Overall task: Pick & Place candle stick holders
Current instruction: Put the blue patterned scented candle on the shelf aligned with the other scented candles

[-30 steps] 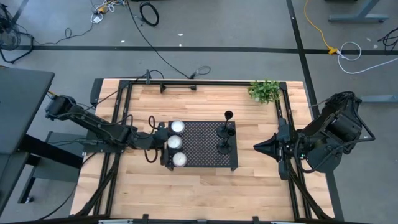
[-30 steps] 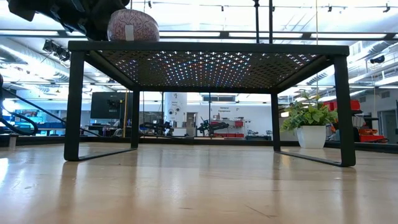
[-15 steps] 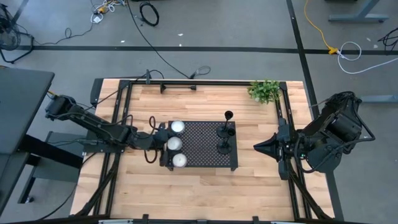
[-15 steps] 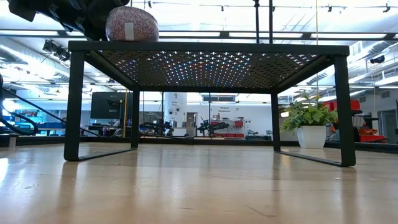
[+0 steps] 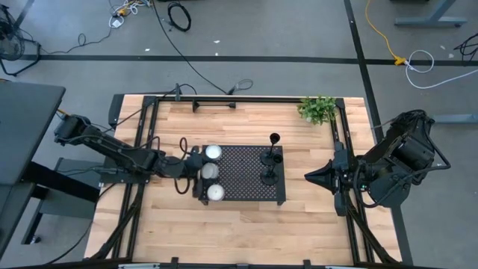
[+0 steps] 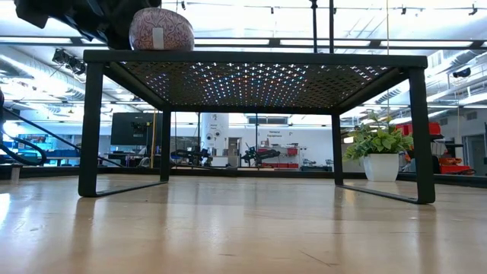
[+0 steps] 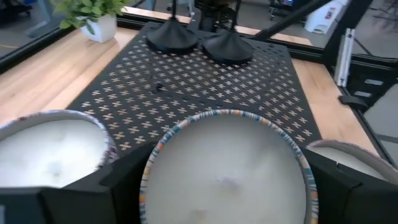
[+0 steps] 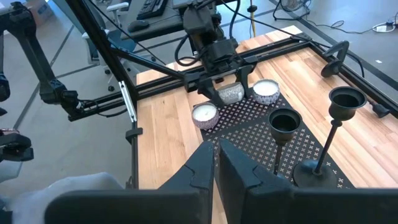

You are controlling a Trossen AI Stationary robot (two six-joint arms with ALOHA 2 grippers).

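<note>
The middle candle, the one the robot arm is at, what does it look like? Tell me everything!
The middle candle is a round, squat cup filled with pale white wax, with a thin speckled, many-coloured rim. It is tilted toward the left gripper, at the black perforated tray, between two other white candles in a row along one edge. The left gripper has its jaws spread wide on either side of it, close against its wall; whether they press on it cannot be told. No wick or flame shows.

My robot's two dark arms

I see black arms with black cables and pointy black fingers [image 8: 214,168].
</note>
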